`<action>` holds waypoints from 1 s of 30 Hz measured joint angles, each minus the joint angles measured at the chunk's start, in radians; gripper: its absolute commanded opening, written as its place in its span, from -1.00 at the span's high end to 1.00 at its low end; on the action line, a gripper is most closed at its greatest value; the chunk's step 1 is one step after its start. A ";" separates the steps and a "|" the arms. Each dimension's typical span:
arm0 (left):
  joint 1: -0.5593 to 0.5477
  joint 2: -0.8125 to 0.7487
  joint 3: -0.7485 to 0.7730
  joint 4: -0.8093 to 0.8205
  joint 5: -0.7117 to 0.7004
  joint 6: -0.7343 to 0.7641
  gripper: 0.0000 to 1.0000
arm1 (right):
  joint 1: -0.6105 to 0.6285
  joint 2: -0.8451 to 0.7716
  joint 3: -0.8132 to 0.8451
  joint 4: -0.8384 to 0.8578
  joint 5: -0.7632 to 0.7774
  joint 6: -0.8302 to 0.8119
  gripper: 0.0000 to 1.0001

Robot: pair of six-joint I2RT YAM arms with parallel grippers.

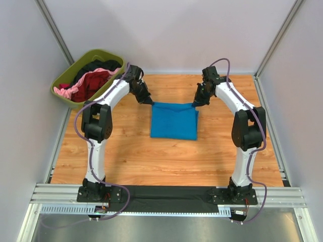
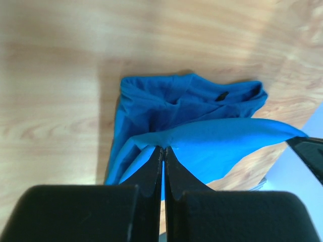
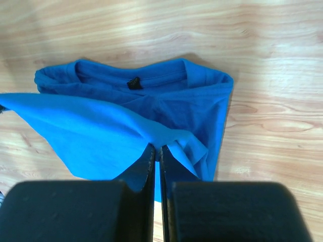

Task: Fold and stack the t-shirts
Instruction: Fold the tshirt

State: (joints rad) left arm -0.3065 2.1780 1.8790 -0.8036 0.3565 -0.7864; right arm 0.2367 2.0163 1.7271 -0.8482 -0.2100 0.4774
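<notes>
clenching my left claw (image 1: 148, 101) and right claw (image 1: 196, 104) on far corners of the bright blue cloth t-shirt (image 1: 174, 121); wooden tabletop (image 1: 126, 156) surrounds it.

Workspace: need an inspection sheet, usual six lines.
Surface: wooden tabletop, no damage visible.
Job's things: blue t-shirt mid-table, partly folded, far edge lifted; dark red, pink and black shirts heaped in the tub, far left.
Clutter: nothing seen.
Tools: left tool shut on the blue t-shirt's far-left corner; right tool shut on its far-right corner.
Cables: a purple cable runs along each arm, with loose loops at the bases; no snag seen.
Surroundings: pale walls on three sides; metal rail at the near edge.
</notes>
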 measured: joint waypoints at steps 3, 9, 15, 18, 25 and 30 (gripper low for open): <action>0.001 0.047 0.060 0.049 0.031 0.000 1.00 | -0.018 0.000 0.000 0.021 0.000 0.002 0.99; 0.001 0.158 0.193 0.159 0.106 -0.003 0.43 | -0.058 0.022 0.000 0.074 -0.001 0.007 0.57; 0.003 0.239 0.289 0.162 0.158 0.020 0.14 | -0.104 0.041 -0.014 0.109 -0.034 -0.008 0.02; 0.003 0.185 0.229 0.136 0.129 0.068 0.12 | -0.117 0.027 -0.054 0.126 -0.060 -0.016 -0.13; -0.002 -0.002 -0.045 0.102 0.089 0.159 0.11 | -0.111 -0.026 -0.249 0.144 -0.158 -0.055 -0.15; -0.029 -0.069 -0.248 0.116 0.080 0.196 0.13 | -0.107 -0.043 -0.367 0.166 -0.210 -0.088 0.04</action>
State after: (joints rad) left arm -0.3359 2.1090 1.6310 -0.6872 0.4366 -0.5907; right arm 0.1299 1.9732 1.3602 -0.6827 -0.4198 0.3893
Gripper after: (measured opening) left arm 0.441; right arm 0.520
